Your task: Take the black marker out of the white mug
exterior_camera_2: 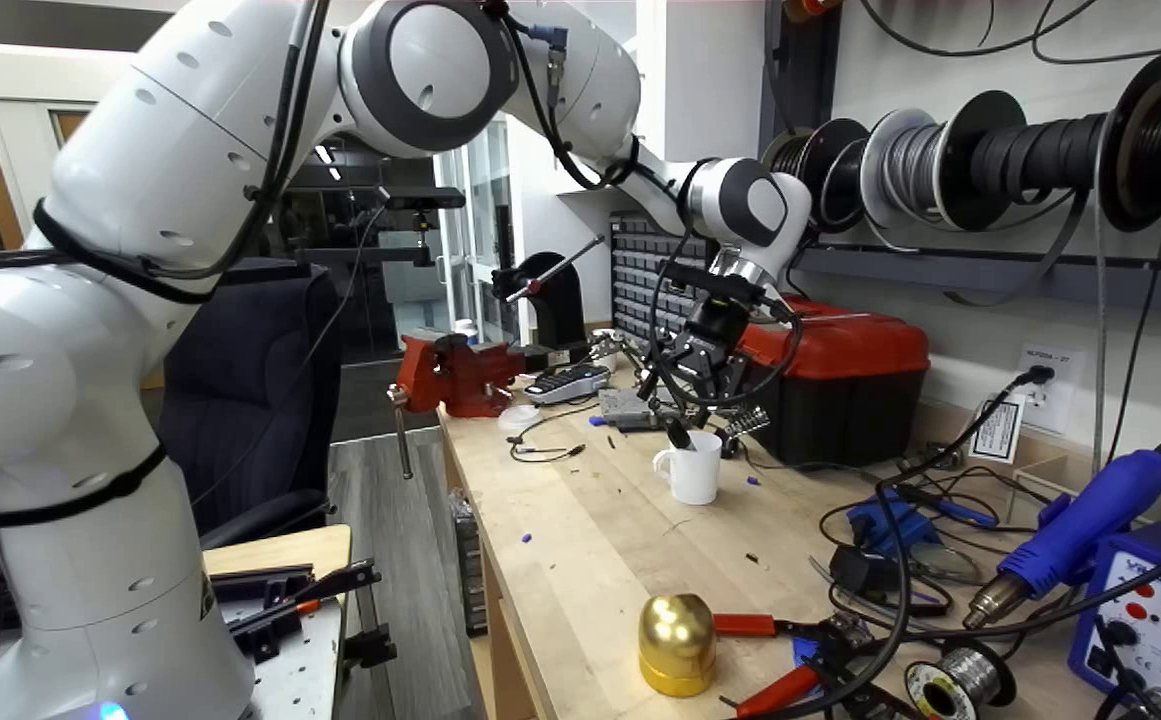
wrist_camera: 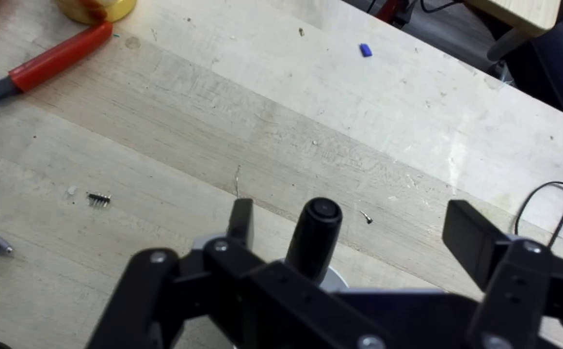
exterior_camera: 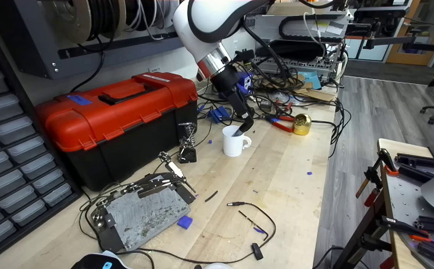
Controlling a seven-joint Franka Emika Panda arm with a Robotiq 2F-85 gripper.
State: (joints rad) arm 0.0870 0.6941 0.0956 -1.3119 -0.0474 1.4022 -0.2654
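Note:
The white mug stands upright on the wooden bench; it also shows in an exterior view and is mostly hidden behind the gripper in the wrist view. The black marker stands in the mug, leaning towards the handle side with its black end above the rim; it also shows in both exterior views. My gripper is open just above the mug. In the wrist view the marker's top appears between the two fingers, closer to the left one. No grip on it shows.
A red and black toolbox stands close beside the mug, by the wall. A metal helping-hands stand is near it. A gold tip cleaner, red-handled pliers and tangled cables lie on the other side. A soldering station stands by the wall.

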